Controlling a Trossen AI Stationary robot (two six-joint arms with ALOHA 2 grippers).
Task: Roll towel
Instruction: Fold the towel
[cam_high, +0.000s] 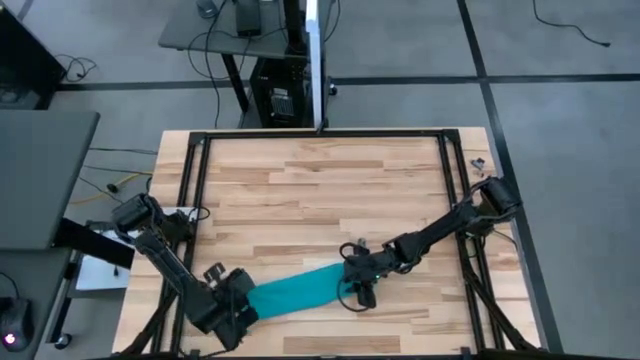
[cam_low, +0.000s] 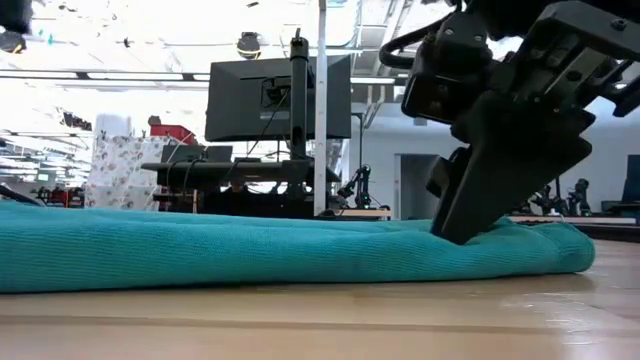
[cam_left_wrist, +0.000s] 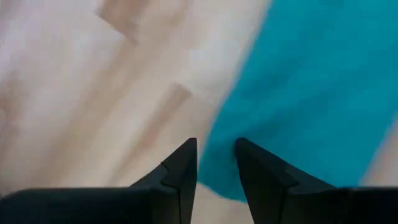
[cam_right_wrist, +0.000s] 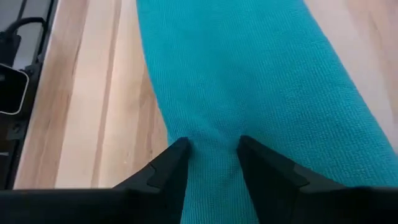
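1. Teal towel (cam_low: 250, 250) lies nearest the low camera, a long rolled or bunched band stretched across the wooden worktop (cam_low: 320, 320).
2. From above, the towel (cam_high: 300, 288) runs slantwise near the worktop's (cam_high: 320, 180) front edge, between the two arms.
3. Right tool (cam_right_wrist: 208, 149) presses down on one end of the towel (cam_right_wrist: 249, 74), its two dark fingers (cam_right_wrist: 171, 163) pinching a ridge of cloth between them; it grasps the towel.
4. From table height, that same tool (cam_low: 470, 225) meets the cloth near the towel's rounded end.
5. Left tool (cam_left_wrist: 214, 152) sits at the other end, with the towel's (cam_left_wrist: 311, 81) corner in the narrow gap between its fingers (cam_left_wrist: 180, 171); I cannot tell whether it actually grips the cloth.
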